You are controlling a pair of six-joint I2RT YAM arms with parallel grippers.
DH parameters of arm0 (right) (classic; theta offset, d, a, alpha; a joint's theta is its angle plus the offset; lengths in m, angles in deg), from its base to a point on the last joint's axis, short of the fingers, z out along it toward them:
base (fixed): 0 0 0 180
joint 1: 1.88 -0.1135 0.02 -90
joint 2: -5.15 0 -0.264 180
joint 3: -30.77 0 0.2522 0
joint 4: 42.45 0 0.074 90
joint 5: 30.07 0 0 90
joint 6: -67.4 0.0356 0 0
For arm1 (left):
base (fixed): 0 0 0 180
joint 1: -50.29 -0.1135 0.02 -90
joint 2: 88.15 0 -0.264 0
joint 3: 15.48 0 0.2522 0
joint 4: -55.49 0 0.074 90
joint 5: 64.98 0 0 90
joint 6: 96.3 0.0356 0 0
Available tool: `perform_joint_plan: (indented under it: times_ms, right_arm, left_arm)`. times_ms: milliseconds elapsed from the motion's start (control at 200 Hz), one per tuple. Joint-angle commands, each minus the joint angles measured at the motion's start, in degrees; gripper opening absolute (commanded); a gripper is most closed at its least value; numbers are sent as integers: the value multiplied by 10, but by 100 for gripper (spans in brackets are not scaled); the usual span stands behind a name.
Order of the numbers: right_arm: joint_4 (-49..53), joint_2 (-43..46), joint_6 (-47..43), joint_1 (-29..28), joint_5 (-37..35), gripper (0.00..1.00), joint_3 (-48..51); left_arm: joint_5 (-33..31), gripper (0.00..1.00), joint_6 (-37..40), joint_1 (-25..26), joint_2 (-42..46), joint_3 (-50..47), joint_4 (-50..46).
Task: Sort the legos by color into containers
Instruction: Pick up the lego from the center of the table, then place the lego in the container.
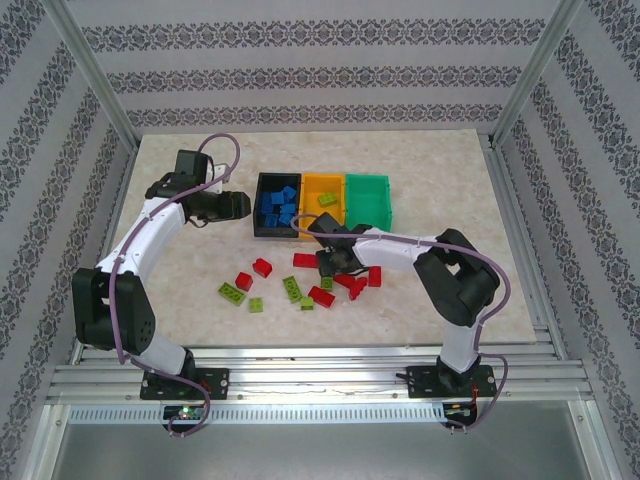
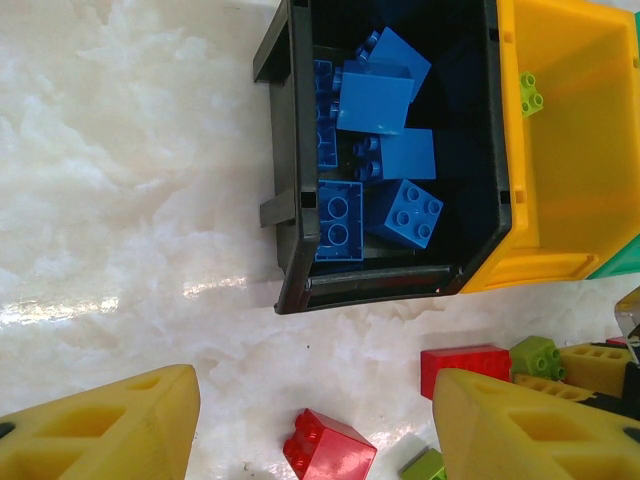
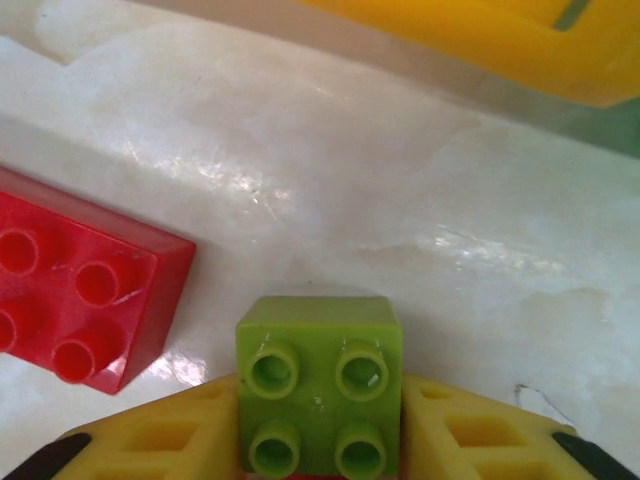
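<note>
Although the right end effector (image 3: 320, 435) is clamped on 1 lime lego (image 3: 320, 385), the hold looks shallow: slip likely on lifting. Left end effector (image 2: 315, 380), spread apart, hangs at black container's (image 2: 290, 150) 9 o'clock.

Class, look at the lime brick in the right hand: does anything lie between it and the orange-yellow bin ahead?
Nothing visible does. The right hand grips the lime brick, and bare table lies between it and the orange-yellow bin. The red brick sits off to one side, clear of that path.
</note>
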Motion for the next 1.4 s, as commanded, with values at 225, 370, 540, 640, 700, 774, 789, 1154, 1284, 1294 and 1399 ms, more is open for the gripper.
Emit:
perform_joint_plan:
  times_ms: [225, 370, 540, 640, 700, 774, 789, 1154, 1284, 1294, 1399]
  right_arm:
    - [2, 27, -7, 5, 5, 30, -41]
    - [-2, 25, -23, 12, 5, 30, -87]
    - [-4, 9, -43, 36, 11, 30, -148]
    - [-5, -8, -53, 53, 13, 30, -185]
    - [-4, -23, -58, 64, 19, 31, -207]
    - [-3, -39, -62, 75, 26, 34, -231]
    - [-2, -43, -63, 76, 27, 35, -236]
    - [-7, -36, -58, 81, 40, 46, -217]
    - [-26, -5, -52, 74, 51, 46, -165]
    - [-26, -2, -51, 74, 53, 46, -162]
    - [-36, 26, -49, 60, 64, 47, -116]
  left_arm:
    - [0, 63, 2, -7, 14, -4, 18]
    - [2, 63, 2, -7, 14, -3, 18]
    - [0, 63, 2, -7, 15, -4, 17]
    - [1, 63, 2, -7, 14, -3, 18]
    - [1, 63, 2, -7, 13, -4, 18]
    - [-1, 63, 2, -7, 13, -3, 17]
    - [-2, 63, 3, -7, 13, -3, 17]
    - [0, 63, 2, -7, 9, -3, 17]
    - [3, 63, 1, -7, 6, -3, 17]
    - [3, 63, 1, -7, 6, -2, 17]
    - [5, 63, 1, -7, 7, -3, 18]
